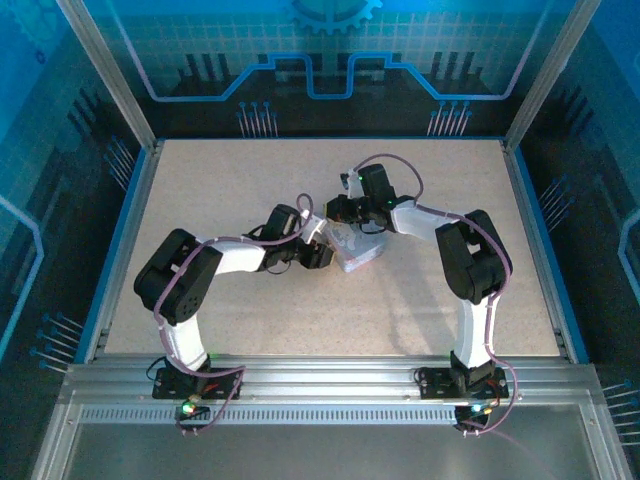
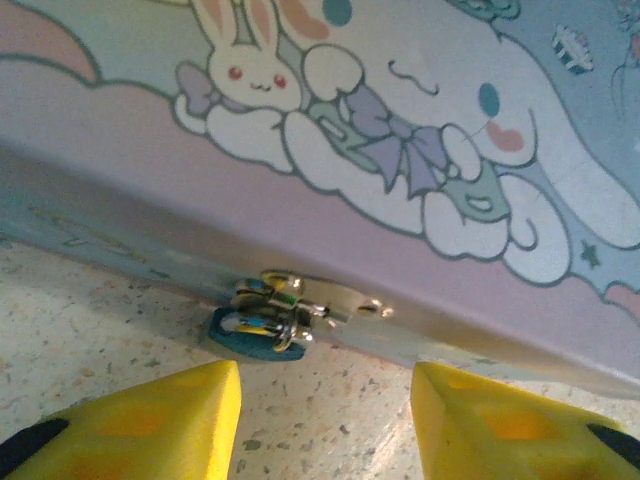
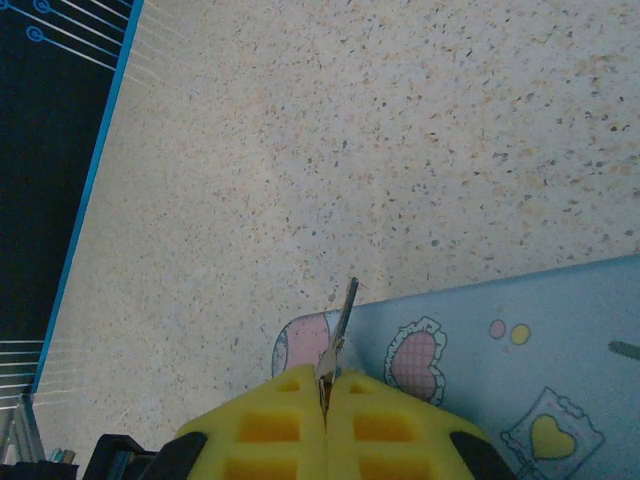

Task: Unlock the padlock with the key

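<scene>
The key [image 3: 340,325] is a thin metal blade pinched edge-on between the yellow fingers [image 3: 265,425] of the right tool [image 3: 327,385], which is closed tight on it. Its long axis runs from 6 to 12 o'clock in the right wrist view, with the tip leaning slightly toward 1 and ending over the rim of the tin box [image 3: 500,360]. The key's bow is buried between the fingers.

The padlock [image 2: 275,308] hangs at the latch on the front wall of the box, at about the centre of the left wrist view. It reads as a small knot of shiny metal, and I cannot tell which way its body or keyhole points. A blue rounded piece [image 2: 235,335] sits against it at 8 o'clock; what it is stays unclear.

The left tool [image 2: 322,385] is half open and holds nothing. Its two yellow fingers stand at 7 and 5 o'clock below the padlock, apart from it.

The box lid carries a pastel cartoon rabbit and a long-eared dog.

The worktop [image 1: 230,180] is beige with fine dark speckles. An aluminium frame [image 1: 105,85] surrounds it, with blue circuit-pattern panels [image 1: 330,45] at 12 o'clock. From above, the arms meet at the box near the centre, and their wrists cover the padlock and key.
</scene>
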Controlling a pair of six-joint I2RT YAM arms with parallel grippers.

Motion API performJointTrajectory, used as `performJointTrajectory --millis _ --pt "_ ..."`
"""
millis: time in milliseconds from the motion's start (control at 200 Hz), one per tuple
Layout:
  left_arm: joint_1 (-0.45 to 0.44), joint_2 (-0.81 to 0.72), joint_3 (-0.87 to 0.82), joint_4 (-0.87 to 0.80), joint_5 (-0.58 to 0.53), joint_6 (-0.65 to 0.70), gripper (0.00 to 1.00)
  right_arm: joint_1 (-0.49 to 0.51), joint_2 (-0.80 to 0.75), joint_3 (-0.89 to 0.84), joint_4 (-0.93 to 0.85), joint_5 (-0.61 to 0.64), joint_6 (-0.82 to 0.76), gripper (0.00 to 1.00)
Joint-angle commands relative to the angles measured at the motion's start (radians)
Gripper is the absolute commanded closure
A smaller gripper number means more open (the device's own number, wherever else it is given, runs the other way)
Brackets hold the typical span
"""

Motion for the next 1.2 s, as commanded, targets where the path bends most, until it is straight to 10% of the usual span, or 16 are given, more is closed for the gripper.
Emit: performJointTrajectory --millis 0,645,1196 --pt "0.012 0.018 -0.013 0.034 -0.04 0.075 0.5 0.018 0.039 0.006 -0.054 -0.016 0.005 1.0" --pt "0.024 0.098 0.065 0.003 0.03 0.129 0.41 0.018 0.043 0.019 -0.067 -0.018 -0.005 1.0" --pt "0.024 0.116 0.106 -0.011 0.149 0.095 0.53 0.019 0.048 0.023 -0.057 -0.023 0.003 1.0"
